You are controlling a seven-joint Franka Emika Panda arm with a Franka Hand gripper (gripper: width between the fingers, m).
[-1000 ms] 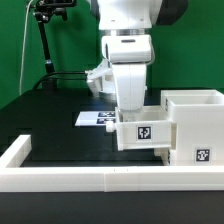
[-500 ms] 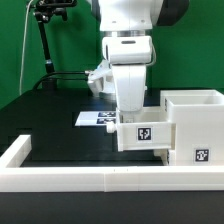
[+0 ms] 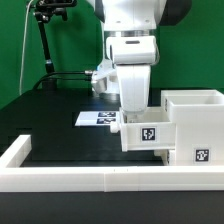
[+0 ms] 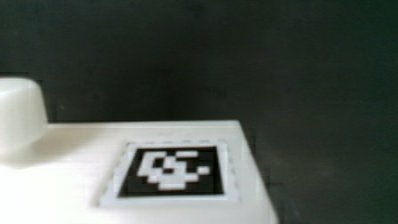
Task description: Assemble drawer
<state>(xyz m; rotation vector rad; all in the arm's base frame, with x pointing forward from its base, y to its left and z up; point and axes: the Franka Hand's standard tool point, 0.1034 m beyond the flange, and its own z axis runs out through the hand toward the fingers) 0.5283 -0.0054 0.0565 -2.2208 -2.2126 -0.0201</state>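
A small white drawer tray (image 3: 146, 134) with a square tag on its front is level, right against the left side of the large white hollow shell (image 3: 196, 120) at the exterior view's right. My gripper (image 3: 134, 108) reaches down into the tray from above and is shut on it; its fingertips are hidden by the tray's wall. The wrist view shows the tray's white surface (image 4: 71, 150) and its tag (image 4: 173, 168) up close, with no fingers in the picture. The shell carries a tag (image 3: 201, 155) low on its front. A second tray shows partly, shut below the first.
The long low white border wall (image 3: 90, 176) runs along the front and turns back at the exterior view's left. The marker board (image 3: 98, 118) lies flat behind the tray. A black stand (image 3: 45, 45) with cables rises at the back left.
The arm and the tray in its grip have shifted slightly to the exterior view's right, closer against the shell. Nothing else has moved.
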